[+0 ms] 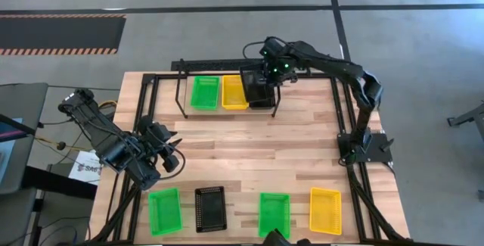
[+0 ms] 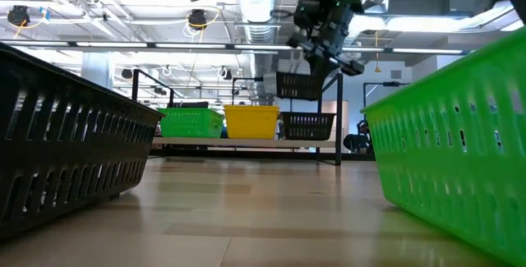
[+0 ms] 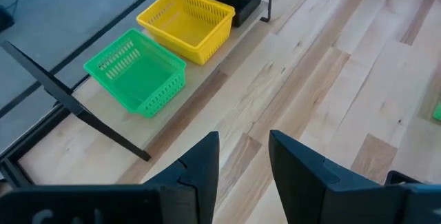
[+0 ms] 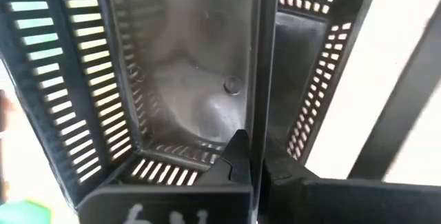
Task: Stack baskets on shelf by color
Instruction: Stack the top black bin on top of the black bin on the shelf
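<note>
The wooden shelf [image 1: 227, 113] stands on its wire frame at the table's far edge. On it sit a green basket [image 1: 205, 92], a yellow basket [image 1: 234, 92] and a black basket [image 2: 308, 125]. My right gripper [image 4: 256, 151] is above the shelf's right end, shut on a second black basket [image 2: 298, 85] held just over the black one. My left gripper [image 3: 242, 165] is open and hovers over the table's left side. Near the front edge lie a green [image 1: 164, 210], a black [image 1: 210, 208], another green [image 1: 274, 213] and a yellow basket [image 1: 325, 210]. My right gripper pinches the black basket's side wall [image 4: 260, 93] on the table's right side, one finger [image 4: 238, 156] inside the basket and one outside. The fingers come from above, pointing down. The basket hangs below them, lifted clear, with a gap above the shelf's black basket.
The shelf's upright wire end loops [image 1: 181, 94] stand at both ends, one [image 2: 339, 119] close beside the held basket. A black rail frame [image 1: 144, 102] runs round the tabletop. Bare wood [image 1: 257, 147] lies between the shelf and the front row.
</note>
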You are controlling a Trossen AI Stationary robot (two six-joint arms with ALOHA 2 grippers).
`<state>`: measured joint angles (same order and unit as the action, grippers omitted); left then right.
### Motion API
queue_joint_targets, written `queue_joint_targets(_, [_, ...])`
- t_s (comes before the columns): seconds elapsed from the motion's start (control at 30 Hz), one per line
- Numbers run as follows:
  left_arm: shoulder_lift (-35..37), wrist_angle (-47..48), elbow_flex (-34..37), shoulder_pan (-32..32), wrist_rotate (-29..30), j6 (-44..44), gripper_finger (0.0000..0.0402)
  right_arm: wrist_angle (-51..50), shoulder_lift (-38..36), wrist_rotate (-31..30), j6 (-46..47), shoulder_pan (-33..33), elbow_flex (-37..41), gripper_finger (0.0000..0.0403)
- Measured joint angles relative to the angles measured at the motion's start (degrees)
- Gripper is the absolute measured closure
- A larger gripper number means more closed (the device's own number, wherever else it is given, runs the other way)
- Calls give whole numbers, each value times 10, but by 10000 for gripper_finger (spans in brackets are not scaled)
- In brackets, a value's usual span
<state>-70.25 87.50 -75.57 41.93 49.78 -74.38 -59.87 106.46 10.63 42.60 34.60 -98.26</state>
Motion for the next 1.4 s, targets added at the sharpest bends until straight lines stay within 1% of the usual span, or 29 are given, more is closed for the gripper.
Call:
queue_joint_targets(0.17, [0, 0, 0, 0, 0, -3, 285, -31, 22, 0, -13, 3, 0, 400])
queue_joint_targets(0.3, [0, 0, 0, 0, 0, -3, 285, -46, 24, -5, -15, 3, 0, 400])
queue_joint_targets(0.4, [0, 0, 0, 0, 0, -3, 285, -52, 21, -26, -5, 3, 0, 400])
queue_joint_targets(0.57, [0, 0, 0, 0, 0, -3, 285, -68, 18, -78, 9, -2, 0, 400])
queue_joint_targets(0.8, [0, 0, 0, 0, 0, -3, 285, -68, 18, -120, 31, -17, 0, 400])
queue_joint_targets(1.07, [0, 0, 0, 0, -5, 6, 285, -67, 22, -141, 63, -43, 1, 400])
queue_joint_targets(1.2, [0, 0, 0, 0, -6, 13, 285, -68, 28, -142, 68, -57, 2, 400])
queue_joint_targets(1.4, [0, 0, 0, 0, -28, 17, 285, -64, 36, -143, 74, -68, 1, 400])
